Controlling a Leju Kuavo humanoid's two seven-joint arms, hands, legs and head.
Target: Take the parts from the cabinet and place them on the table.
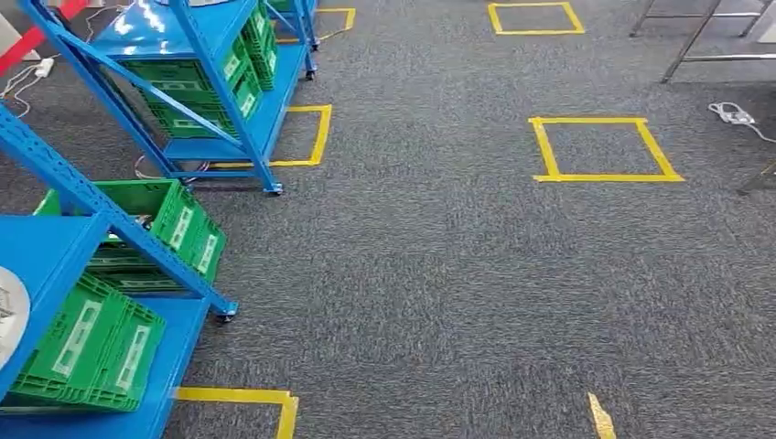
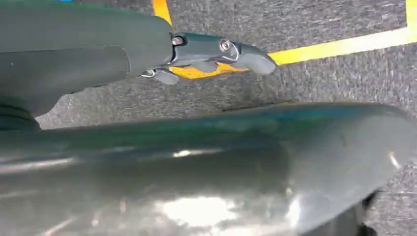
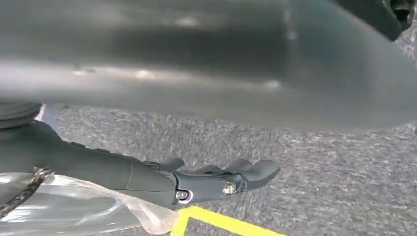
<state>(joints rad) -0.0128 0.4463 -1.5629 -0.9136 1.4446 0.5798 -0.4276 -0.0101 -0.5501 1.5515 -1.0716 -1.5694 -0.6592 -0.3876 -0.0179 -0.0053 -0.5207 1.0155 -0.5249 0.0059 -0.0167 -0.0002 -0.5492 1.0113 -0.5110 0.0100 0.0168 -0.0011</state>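
Head view first: the camera is looking down on grey carpet with yellow tape squares (image 1: 604, 148), and the blue racks (image 1: 206, 110) are standing off to the robot's left, green crates (image 1: 96, 343) sitting on their shelves. The table is lying outside this view, so I cannot say which way it is.

Left wrist view: the left hand (image 2: 216, 56) is hanging over the carpet, fingers stretched out straight, nothing in them.

Right wrist view: the right hand (image 3: 216, 179) is pointing along the floor, and some clear plastic, not a part, is sitting along its outside. The fingers are not gripping it. So the right hand is carrying nothing.
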